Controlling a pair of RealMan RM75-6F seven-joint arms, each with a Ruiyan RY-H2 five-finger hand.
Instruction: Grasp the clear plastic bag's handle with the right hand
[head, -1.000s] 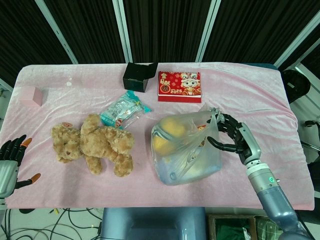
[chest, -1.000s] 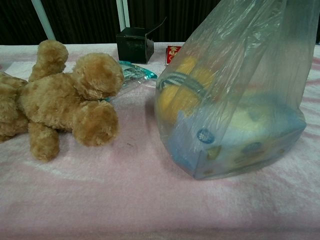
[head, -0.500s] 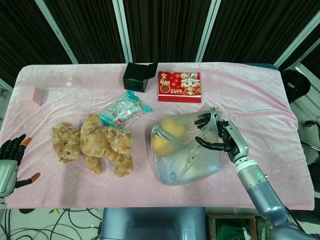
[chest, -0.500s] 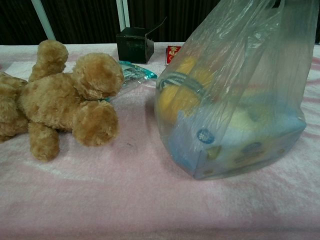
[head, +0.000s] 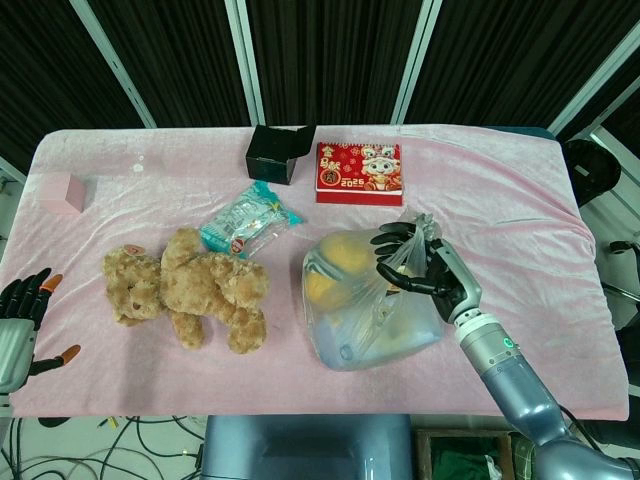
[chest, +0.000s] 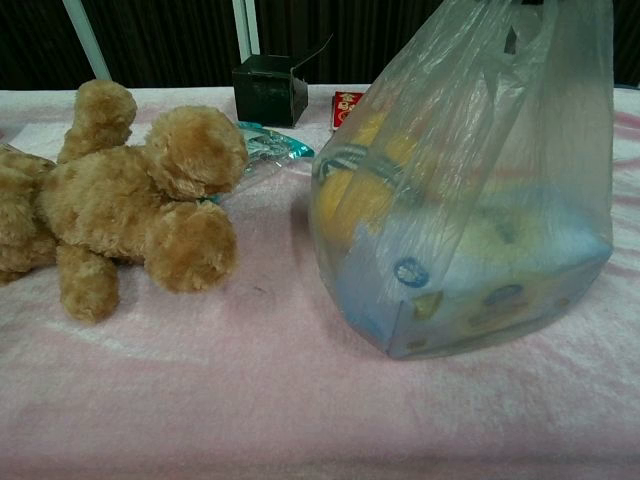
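The clear plastic bag (head: 360, 300) stands on the pink table right of centre, with yellow items and a blue box inside. Its handle (head: 416, 232) is gathered at the top right. My right hand (head: 422, 265) has its fingers curled around that handle and holds it up. In the chest view the bag (chest: 460, 230) rises to the top edge of the frame, where only dark tips of the hand show. My left hand (head: 20, 322) hangs off the table's front left edge, fingers apart, holding nothing.
A brown teddy bear (head: 190, 290) lies left of the bag, with a teal snack packet (head: 248, 222) behind it. A black box (head: 275, 153) and a red 2025 box (head: 359, 172) sit at the back. A small pink block (head: 62, 192) is far left.
My right hand has moved left and up into the bag's top and its fingers have closed around the handle. The bag's top is pulled tighter. The left hand has not moved.
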